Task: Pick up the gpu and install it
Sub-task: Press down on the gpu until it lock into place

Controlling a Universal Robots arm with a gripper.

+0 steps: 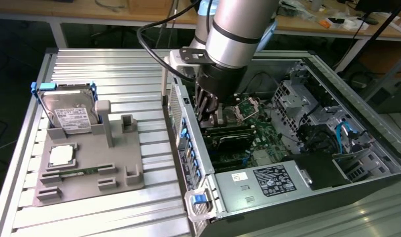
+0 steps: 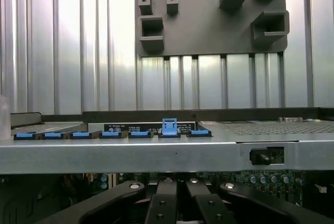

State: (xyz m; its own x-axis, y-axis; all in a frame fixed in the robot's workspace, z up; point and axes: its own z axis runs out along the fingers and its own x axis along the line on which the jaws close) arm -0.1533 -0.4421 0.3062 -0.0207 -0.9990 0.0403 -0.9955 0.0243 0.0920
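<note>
Table [image 1: 121, 64] of ribbed metal carries everything we see, and on it the open computer case [image 1: 358, 163] lies on its side, with the arm [image 1: 236, 34] reaching down through the opening. Beside the case, on the exterior view's left, sits the grey holder [image 1: 88, 182] with the hard drive [image 1: 68, 116] standing in it; its tall upright posts have nothing between them. Inside the case, the gripper [image 1: 209, 111] hangs just above the motherboard [image 1: 259, 133], close to the case wall that carries the row of blue clips [image 2: 169, 127]. In the wrist view its fingers [image 2: 162, 208] are clenched together. We cannot pick out the gpu for certain. We judge it is either pinched edge-on between those fingers or already down among the dark slots beneath them, since it is not on the holder. The risks follow from that tight spot. A card tilted against its slot could jam or bend if pressed. A bracket that misses the wall opening could catch on the metal. The fingers could also strike nearby board parts.
</note>
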